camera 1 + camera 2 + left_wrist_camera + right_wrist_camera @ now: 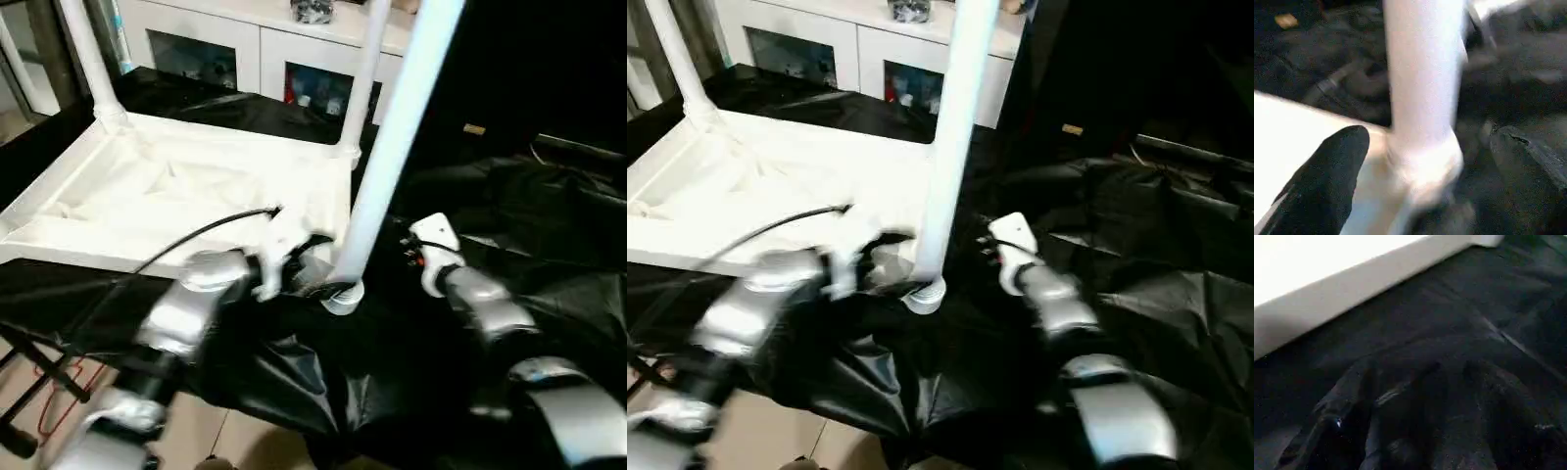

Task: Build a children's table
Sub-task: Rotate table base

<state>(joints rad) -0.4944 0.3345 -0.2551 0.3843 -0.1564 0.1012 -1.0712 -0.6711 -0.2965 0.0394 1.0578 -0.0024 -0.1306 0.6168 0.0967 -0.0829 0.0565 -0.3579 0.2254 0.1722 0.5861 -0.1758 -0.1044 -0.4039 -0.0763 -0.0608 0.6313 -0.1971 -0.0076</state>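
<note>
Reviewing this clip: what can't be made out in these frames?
- Right gripper: head views show its wrist housing, not the fingers, and the right wrist view is dark and blurred.
- Near leg: cut off by the top edge; whether it is fully seated in its corner socket is blurred.
- Left gripper: its fingers flank the leg base; contact is unclear.

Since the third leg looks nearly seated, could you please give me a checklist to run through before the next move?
1. Near leg standing in its corner socket: ok.
2. Full seating in that socket: cannot tell.
3. Left end effector straddling the leg's base, fingers apart: ok.
4. Two far legs upright in the tabletop: ok.
5. Right end effector close to the leg, its grip: cannot tell.
6. Fourth leg located: cannot tell.
</note>
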